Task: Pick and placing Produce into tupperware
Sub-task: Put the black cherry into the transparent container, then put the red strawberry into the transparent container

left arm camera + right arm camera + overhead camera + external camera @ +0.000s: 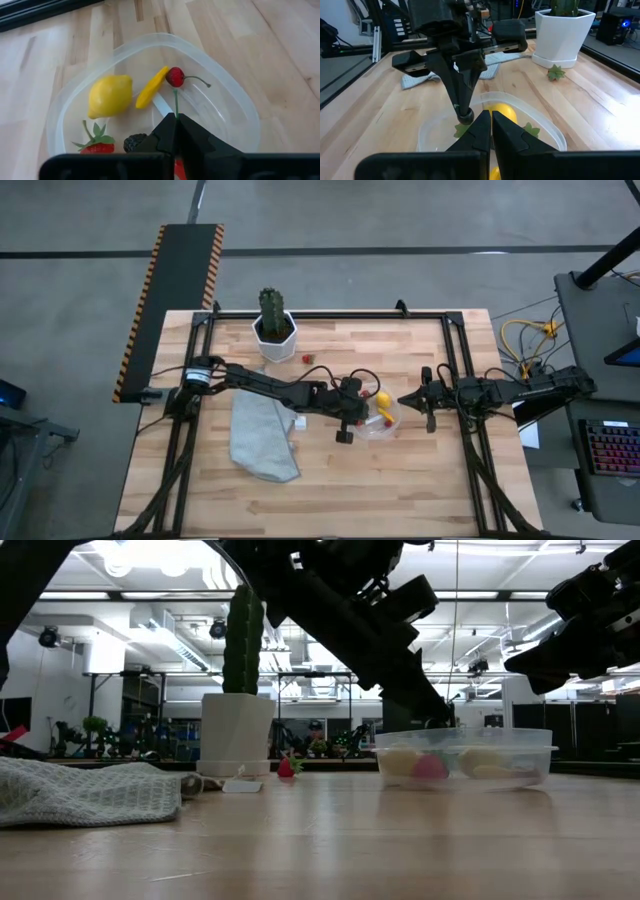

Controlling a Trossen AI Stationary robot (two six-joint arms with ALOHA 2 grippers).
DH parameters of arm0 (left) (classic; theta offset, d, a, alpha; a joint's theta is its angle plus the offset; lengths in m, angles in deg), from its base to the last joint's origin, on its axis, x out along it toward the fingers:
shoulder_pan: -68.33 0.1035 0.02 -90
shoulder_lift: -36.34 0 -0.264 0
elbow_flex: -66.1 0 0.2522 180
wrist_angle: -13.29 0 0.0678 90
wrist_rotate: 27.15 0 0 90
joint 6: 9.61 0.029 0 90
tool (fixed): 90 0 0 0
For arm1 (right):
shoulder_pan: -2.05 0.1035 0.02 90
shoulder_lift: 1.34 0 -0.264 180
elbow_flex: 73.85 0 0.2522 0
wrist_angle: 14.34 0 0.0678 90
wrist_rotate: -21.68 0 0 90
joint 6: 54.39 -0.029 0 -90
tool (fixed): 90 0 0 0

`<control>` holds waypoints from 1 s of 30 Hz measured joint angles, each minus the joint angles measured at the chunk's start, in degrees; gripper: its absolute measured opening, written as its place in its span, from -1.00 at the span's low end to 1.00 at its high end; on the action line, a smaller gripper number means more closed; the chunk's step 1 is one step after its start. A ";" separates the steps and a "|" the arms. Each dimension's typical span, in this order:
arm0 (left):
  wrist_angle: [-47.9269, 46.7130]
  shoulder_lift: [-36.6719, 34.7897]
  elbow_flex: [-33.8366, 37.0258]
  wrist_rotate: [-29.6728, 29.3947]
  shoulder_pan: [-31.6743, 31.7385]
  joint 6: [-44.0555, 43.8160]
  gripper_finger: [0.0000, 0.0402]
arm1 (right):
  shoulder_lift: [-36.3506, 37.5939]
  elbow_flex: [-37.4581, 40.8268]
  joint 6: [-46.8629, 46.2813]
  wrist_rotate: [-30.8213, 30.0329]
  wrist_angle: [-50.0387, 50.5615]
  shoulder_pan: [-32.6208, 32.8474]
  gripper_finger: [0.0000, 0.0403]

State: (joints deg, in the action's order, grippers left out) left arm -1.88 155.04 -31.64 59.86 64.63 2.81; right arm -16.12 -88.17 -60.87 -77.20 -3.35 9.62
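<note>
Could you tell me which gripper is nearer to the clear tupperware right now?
Left. The left gripper hangs over the tupperware, fingers shut. The right gripper sits just beside its rim, also shut.

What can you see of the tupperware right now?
The tupperware is a shallow, clear plastic tub with a rounded rim, sitting upright and open on the wooden table between the two arms. Inside lie a yellow lemon, a yellow-orange stick piece, a red cherry with a stem, a strawberry and a dark berry. The shut left tool hangs just over it.
</note>
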 joint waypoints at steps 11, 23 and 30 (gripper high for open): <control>0.02 0.00 0.00 1.88 0.00 -0.02 -0.53 | 0.00 0.00 0.00 0.00 0.00 0.00 -0.96; -0.02 -0.56 -0.83 0.96 0.00 0.46 -0.34 | 0.00 0.00 0.02 0.00 0.00 0.00 -0.96; -4.79 -5.36 -0.88 -2.92 -0.02 3.19 -0.34 | 0.00 0.00 0.02 -0.02 0.46 0.00 -0.96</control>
State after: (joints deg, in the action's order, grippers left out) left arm -6.66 149.68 -32.52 56.94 64.60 6.01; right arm -16.12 -88.17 -60.85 -77.23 -2.89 9.62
